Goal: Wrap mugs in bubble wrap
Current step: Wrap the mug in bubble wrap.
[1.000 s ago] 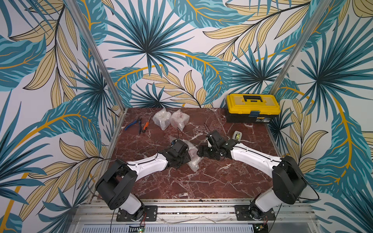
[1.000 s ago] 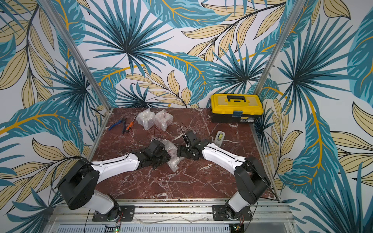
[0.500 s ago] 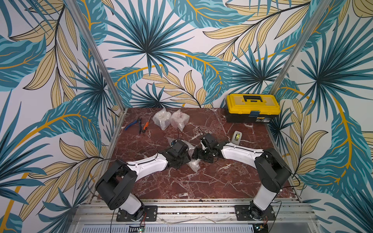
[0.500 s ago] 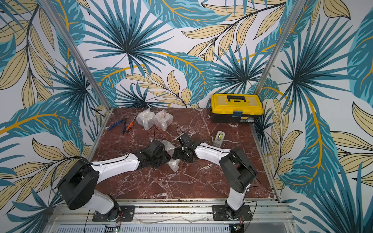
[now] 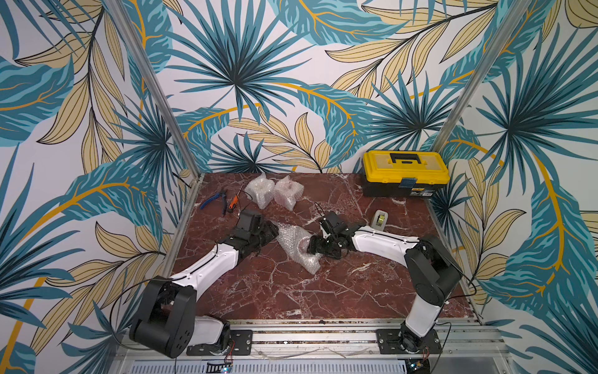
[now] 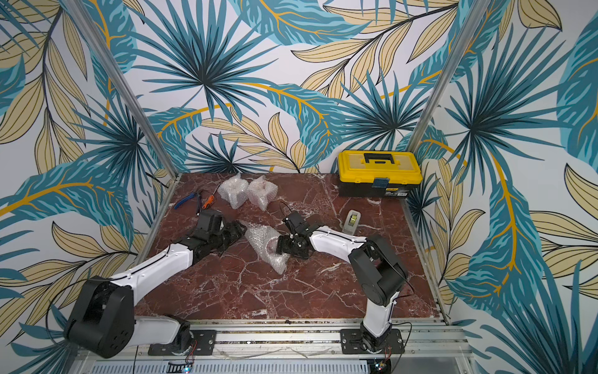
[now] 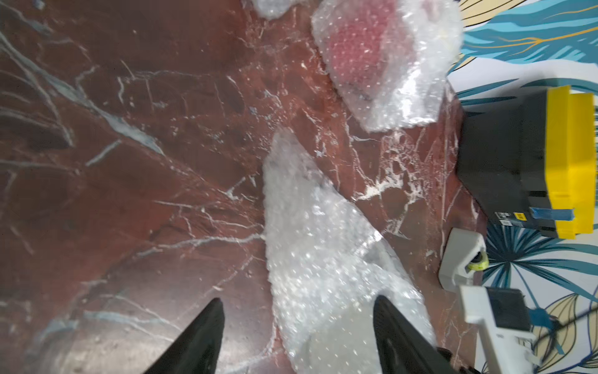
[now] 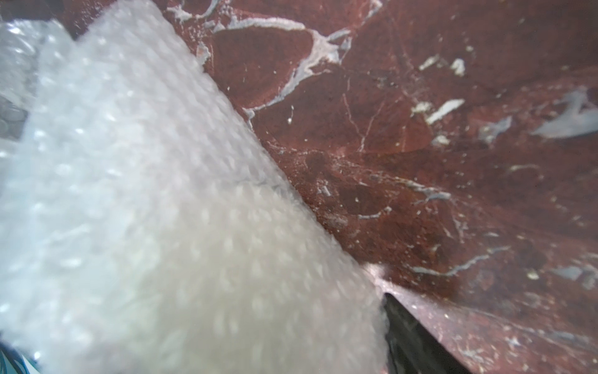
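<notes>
- The bubble wrap (image 5: 296, 251) bundle is lying mid-worktop (image 5: 291, 298) between both arms, within either's reach.
- The left gripper (image 7: 297, 299) is hanging released, jaws above the wrap's tail.
- The right gripper (image 5: 313, 247) is nosing into the bundle, probably steadying it; clamped or not, I cannot tell.
- Two wrapped mugs (image 5: 260, 191) are sitting at the back, apparently parked clear.

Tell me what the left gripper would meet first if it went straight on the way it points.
Probably the crumpled bubble wrap just ahead of the left gripper; its near edge lies below and beyond the open jaws.
</notes>
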`<state>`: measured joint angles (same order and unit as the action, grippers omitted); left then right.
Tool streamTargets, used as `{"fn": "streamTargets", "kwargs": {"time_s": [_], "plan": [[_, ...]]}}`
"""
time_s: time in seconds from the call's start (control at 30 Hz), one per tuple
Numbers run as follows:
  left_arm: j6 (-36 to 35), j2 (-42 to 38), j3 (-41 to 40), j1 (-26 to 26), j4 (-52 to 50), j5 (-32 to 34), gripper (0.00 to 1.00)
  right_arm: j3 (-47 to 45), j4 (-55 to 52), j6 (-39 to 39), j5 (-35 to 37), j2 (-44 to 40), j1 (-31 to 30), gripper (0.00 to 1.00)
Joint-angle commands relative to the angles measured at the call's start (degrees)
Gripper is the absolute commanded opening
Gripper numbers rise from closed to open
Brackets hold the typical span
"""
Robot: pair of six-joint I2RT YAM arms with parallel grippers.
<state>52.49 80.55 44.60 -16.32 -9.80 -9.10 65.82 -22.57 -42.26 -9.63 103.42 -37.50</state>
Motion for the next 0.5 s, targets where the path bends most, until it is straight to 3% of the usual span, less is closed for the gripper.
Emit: {"fn": "streamTargets", "kwargs": {"time_s": [0.0,0.13,0.47], "plan": [[-4.76,4.46,3.78,2.62,2.63,-5.64,0.71,0.36,-3.51,1.39,1.03,1.69,-0.29,0.80],[-5.98,9.42,5.70,4.66,5.84,-8.27,0.64,0.29,-3.40,1.35,0.99,1.76,-0.23,0.80],[-7.22,17.68,8.95,6.90,10.35,-11.45,0.60,0.27,-3.24,1.39,0.55,2.18,-0.23,0.80]]}}
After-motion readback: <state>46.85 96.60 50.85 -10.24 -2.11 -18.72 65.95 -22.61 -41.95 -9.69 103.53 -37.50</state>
